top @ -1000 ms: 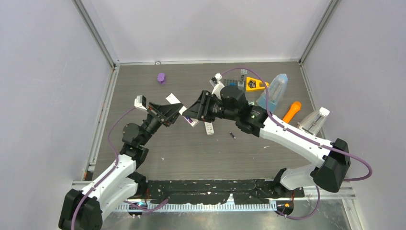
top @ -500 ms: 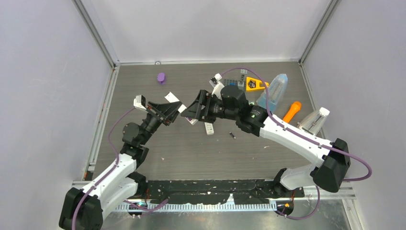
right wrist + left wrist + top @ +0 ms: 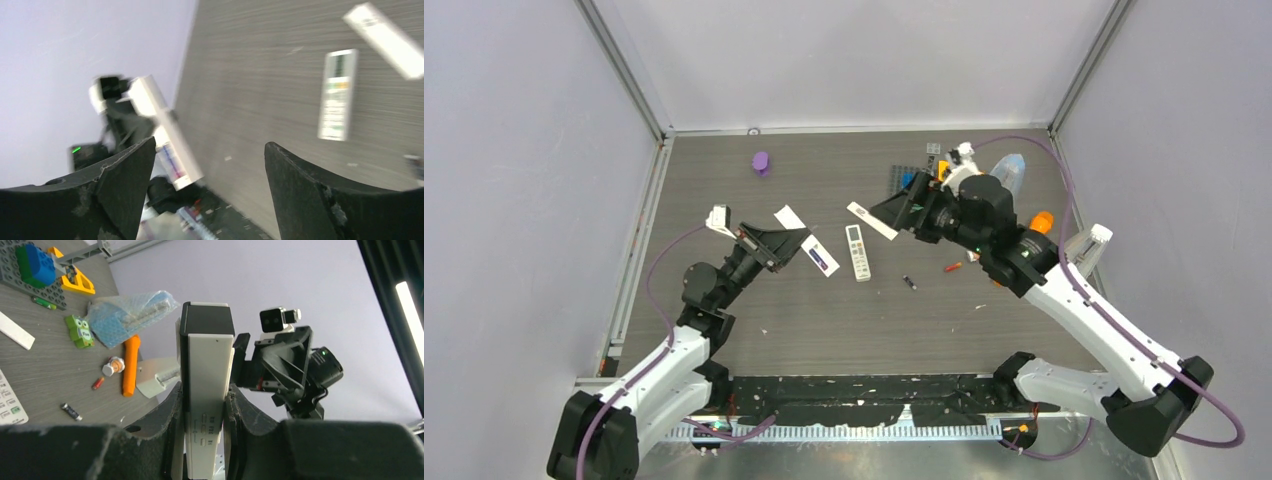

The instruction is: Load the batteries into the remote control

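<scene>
My left gripper (image 3: 802, 238) is shut on the white remote control (image 3: 822, 258), which it holds off the table near its middle. In the left wrist view the remote control (image 3: 207, 355) stands clamped between the fingers (image 3: 167, 410). My right gripper (image 3: 886, 210) is open and empty, off to the right of the held remote; its jaws (image 3: 210, 170) stand wide apart. A blackish battery (image 3: 909, 283) and a red-orange battery (image 3: 953, 267) lie on the table, and the left wrist view shows the blackish one (image 3: 71, 411) and the red-orange one (image 3: 98, 383).
A second white remote (image 3: 857, 252) lies flat mid-table, with a white strip (image 3: 864, 215) just beyond it. At the back right are a bubble-wrap bag (image 3: 131, 315), an orange flashlight, a green owl block (image 3: 80, 331) and a brick plate (image 3: 30, 277). A purple piece (image 3: 761, 161) lies back left.
My right arm has pulled away to the right from the held remote and its jaws have opened wide. The red-orange battery has come into view. My left gripper has kept its grip.
</scene>
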You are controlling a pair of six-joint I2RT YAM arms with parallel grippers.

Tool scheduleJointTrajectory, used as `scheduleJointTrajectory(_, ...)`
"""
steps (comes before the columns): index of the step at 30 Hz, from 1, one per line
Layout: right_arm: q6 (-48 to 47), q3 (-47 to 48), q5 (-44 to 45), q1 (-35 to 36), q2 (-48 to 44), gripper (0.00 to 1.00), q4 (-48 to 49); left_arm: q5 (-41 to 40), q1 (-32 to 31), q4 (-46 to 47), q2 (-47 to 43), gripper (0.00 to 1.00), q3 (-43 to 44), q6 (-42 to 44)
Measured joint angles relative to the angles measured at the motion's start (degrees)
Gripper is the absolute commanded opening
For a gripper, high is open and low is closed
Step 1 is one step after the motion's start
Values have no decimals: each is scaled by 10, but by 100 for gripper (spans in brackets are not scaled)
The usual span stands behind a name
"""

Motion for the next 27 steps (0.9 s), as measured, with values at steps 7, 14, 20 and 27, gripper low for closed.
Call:
scheduleJointTrajectory(7, -66, -73, 157, -103, -16, 79, -145, 57, 0, -29, 4, 0, 6, 72)
scheduleJointTrajectory(14, -87, -163, 224, -207, 11, 75, -201, 83, 0, -94, 4, 0, 24, 129)
scheduleJointTrajectory(20, -89, -178, 231, -216, 93, 68, -177, 88, 0, -118, 11, 0, 24, 149)
scheduleJointTrajectory(27, -75, -172, 239, -216, 185, 59, -139, 94, 0, -125, 45, 0, 31, 161)
